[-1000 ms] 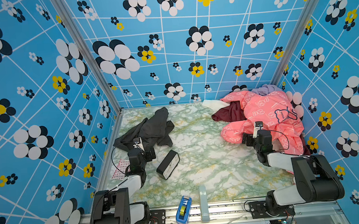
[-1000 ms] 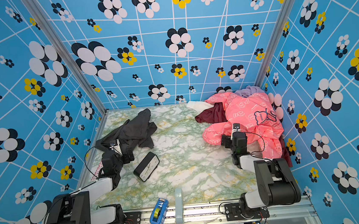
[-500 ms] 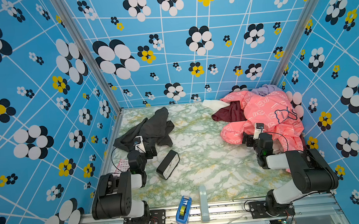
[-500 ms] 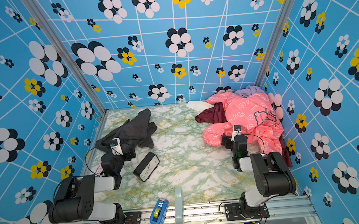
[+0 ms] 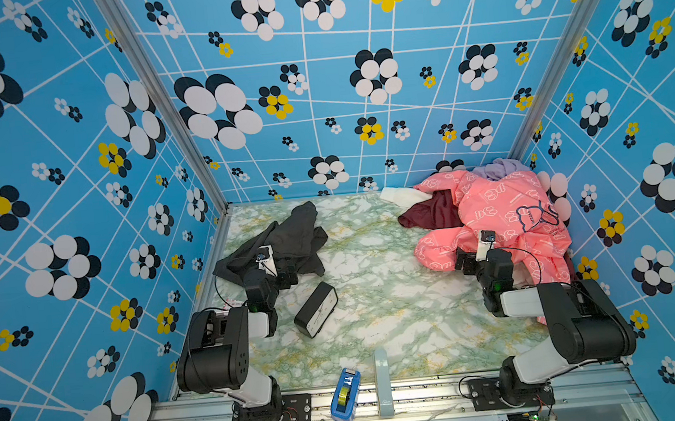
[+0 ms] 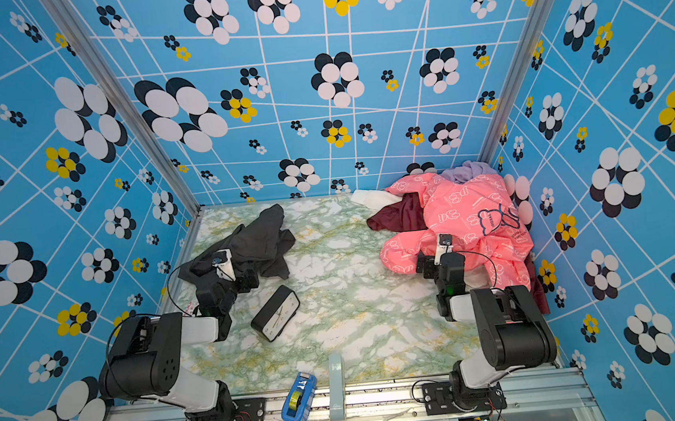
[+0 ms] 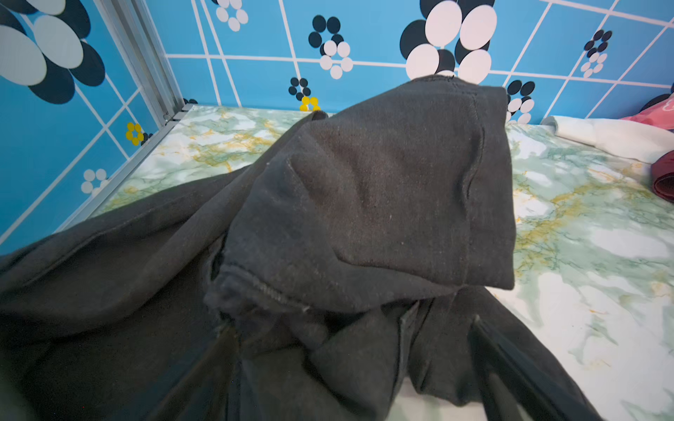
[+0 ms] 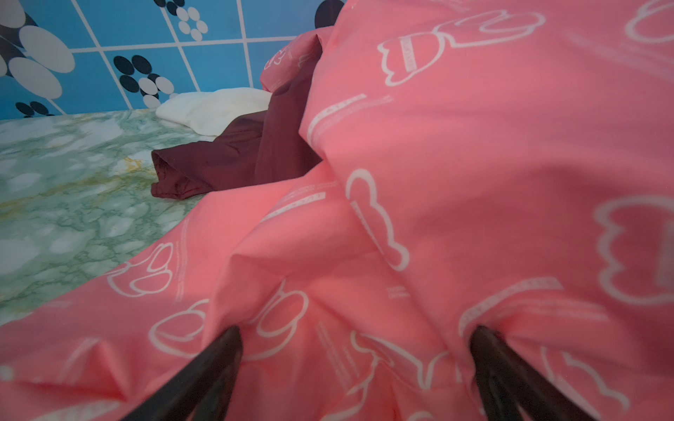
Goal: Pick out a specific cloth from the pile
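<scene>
The cloth (image 5: 288, 241) (image 6: 255, 239) is a charcoal-black garment lying crumpled on the marble table at the left, apart from the pile. My left gripper (image 5: 287, 272) (image 6: 250, 279) rests at its near edge, open. In the left wrist view the cloth (image 7: 364, 200) fills the space between the spread fingers of the gripper (image 7: 350, 324). The pile sits in the back right corner, with the pink printed jacket (image 5: 507, 213) (image 8: 474, 164) on top. My right gripper (image 5: 469, 256) (image 8: 357, 331) is open, and its fingertips press into the jacket's near fold.
A maroon cloth (image 5: 428, 214), a white piece (image 5: 399, 195) and a lilac piece (image 5: 499, 168) lie with the jacket. A black alarm clock (image 5: 315, 309) lies just right of the left arm. A blue tape dispenser (image 5: 345, 394) and a grey post (image 5: 382, 378) stand at the front rail.
Both arms have folded up, their elbows rising and drawing in toward the grippers. The grippers stay open at nearly the same spots. The clothes have not moved.
</scene>
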Motion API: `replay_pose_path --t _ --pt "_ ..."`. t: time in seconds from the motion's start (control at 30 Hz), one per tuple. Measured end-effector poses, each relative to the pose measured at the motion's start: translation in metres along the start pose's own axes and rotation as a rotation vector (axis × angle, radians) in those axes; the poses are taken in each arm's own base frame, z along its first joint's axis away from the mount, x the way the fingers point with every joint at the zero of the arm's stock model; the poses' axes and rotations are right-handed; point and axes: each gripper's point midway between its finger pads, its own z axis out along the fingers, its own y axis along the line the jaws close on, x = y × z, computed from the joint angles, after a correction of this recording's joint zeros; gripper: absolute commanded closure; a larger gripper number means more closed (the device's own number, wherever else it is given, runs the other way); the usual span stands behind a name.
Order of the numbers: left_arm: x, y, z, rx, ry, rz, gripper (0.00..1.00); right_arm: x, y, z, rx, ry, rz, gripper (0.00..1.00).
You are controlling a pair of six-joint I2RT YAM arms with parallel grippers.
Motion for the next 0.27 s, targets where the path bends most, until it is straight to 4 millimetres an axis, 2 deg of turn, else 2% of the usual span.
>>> replay_pose_path --t 0.27 --pt "0.0098 -0.0020 0.0001 -0.003 0.039 0.018 0.01 -0.0016 0.0001 0.0005 0.000 -0.003 0.000 0.01"
